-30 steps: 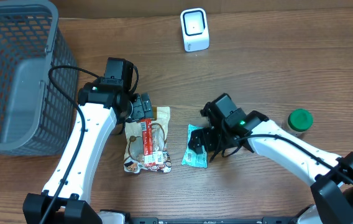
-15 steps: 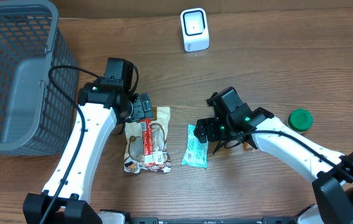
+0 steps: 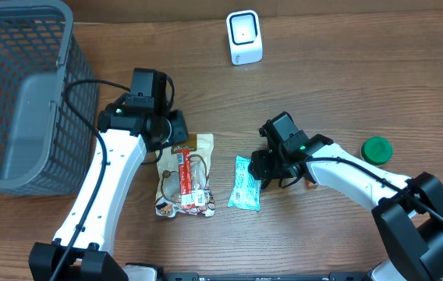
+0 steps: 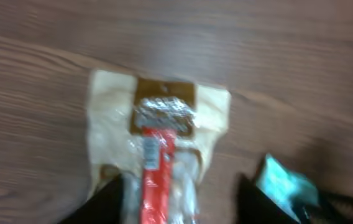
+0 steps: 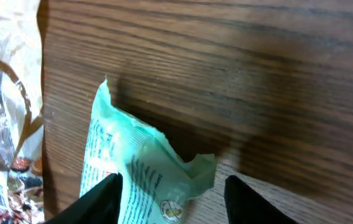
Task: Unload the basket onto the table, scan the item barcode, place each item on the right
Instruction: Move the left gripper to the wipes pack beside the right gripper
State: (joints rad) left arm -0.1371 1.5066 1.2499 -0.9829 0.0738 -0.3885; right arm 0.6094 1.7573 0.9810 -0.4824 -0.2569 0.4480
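Left gripper point(image 4: 179, 196): fingers parted, well above snack pack point(image 3: 184, 178) left of centre, not clamped. Right gripper point(image 5: 173, 198): fingers parted over green packet point(image 3: 245, 187), just right of snack pack. Scanner point(image 3: 244, 37) top centre, well apart from both.

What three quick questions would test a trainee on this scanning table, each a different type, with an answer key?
1. True or false: the white scanner stands outside the gray basket.
2. Fill in: the left claw hovers high above the clear snack bag's ___ label.
3. Multiple choice: what lies nearest the right claw? A) teal packet B) clear snack bag C) gray basket

Key: 1 true; 2 red; 3 A.
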